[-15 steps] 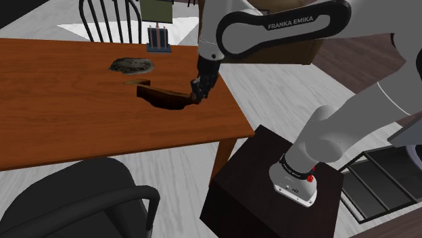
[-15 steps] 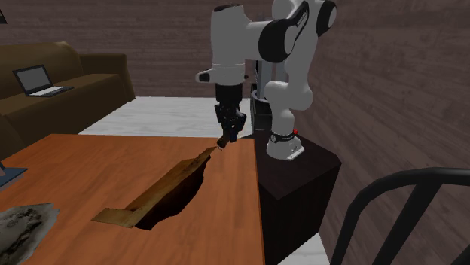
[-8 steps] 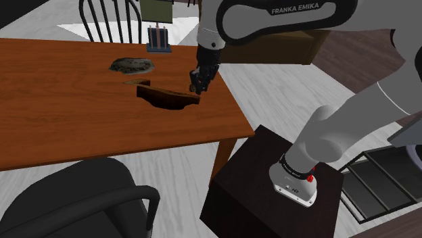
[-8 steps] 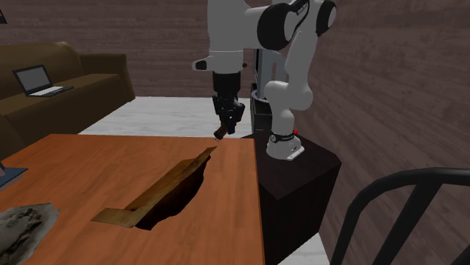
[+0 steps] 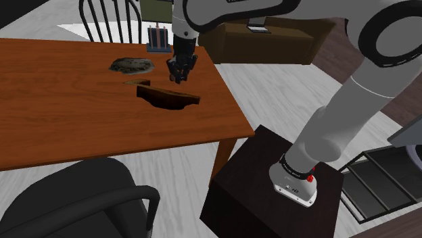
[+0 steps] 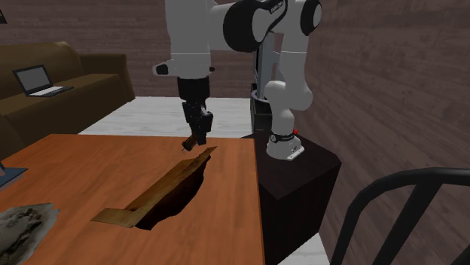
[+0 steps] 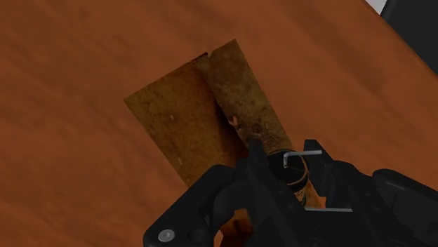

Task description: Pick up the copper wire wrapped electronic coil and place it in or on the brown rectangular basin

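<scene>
**One coil hanging in the tool above the basin's end**

One white Franka arm is reaching out from its dark stand (image 5: 260, 177) over the wooden table (image 5: 81, 128). Its black tool (image 5: 180, 73) is pointing down and hovering clear of the tabletop.

In the wrist view the tool (image 7: 286, 167) is pinching the copper-wound coil (image 7: 299, 174) between its fingers. The coil's round winding and a thin pale bracket are showing at the fingertips.

The brown rectangular basin (image 7: 200, 123) is lying flat on the table (image 7: 70, 70) below. The coil is hanging over one short end of the basin, not touching it.

In the second exterior view the tool (image 6: 193, 140) is hanging just above the end of the basin (image 6: 162, 192) that is nearest the stand (image 6: 301, 177). A gap is showing between the fingertips and the rim.

In the shoulder view the basin (image 5: 169, 99) is sitting near the table's edge. A flat grey, rock-like lump (image 5: 133, 65) is lying just beyond it, and a small upright rack (image 5: 159, 39) is standing farther back.

A black office chair (image 5: 74, 199) is standing at the table's near side. Across the room a laptop (image 6: 41, 80) is resting open on a brown couch (image 6: 86, 75).
</scene>
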Controlling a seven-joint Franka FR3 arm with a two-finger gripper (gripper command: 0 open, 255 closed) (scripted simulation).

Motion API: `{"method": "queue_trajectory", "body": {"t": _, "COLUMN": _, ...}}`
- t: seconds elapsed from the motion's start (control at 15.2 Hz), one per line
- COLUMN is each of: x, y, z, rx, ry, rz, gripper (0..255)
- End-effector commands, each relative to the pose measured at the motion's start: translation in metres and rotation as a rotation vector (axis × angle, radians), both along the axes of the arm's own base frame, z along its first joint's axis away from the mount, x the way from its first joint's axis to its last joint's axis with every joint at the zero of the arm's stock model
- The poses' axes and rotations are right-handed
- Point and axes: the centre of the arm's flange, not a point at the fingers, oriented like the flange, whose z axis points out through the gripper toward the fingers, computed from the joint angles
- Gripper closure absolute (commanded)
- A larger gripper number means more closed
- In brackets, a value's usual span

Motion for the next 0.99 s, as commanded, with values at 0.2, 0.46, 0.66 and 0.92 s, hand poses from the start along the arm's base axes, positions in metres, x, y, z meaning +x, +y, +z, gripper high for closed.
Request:
{"method": "queue_trajectory", "body": {"t": 0.2, "x": 0.065, "y": 0.006, "z": 0.000, "rx": 0.000, "ry": 0.000, "rz": 0.000, "gripper": 255}}
{"method": "queue_trajectory", "body": {"t": 0.46, "x": 0.078, "y": 0.007, "z": -0.016, "rx": 0.000, "ry": 0.000, "rz": 0.000, "gripper": 255}}
{"method": "queue_trajectory", "body": {"t": 0.66, "x": 0.078, "y": 0.007, "z": -0.031, "rx": 0.000, "ry": 0.000, "rz": 0.000, "gripper": 255}}
{"method": "queue_trajectory", "body": {"t": 0.92, "x": 0.078, "y": 0.007, "z": -0.053, "rx": 0.000, "ry": 0.000, "rz": 0.000, "gripper": 255}}
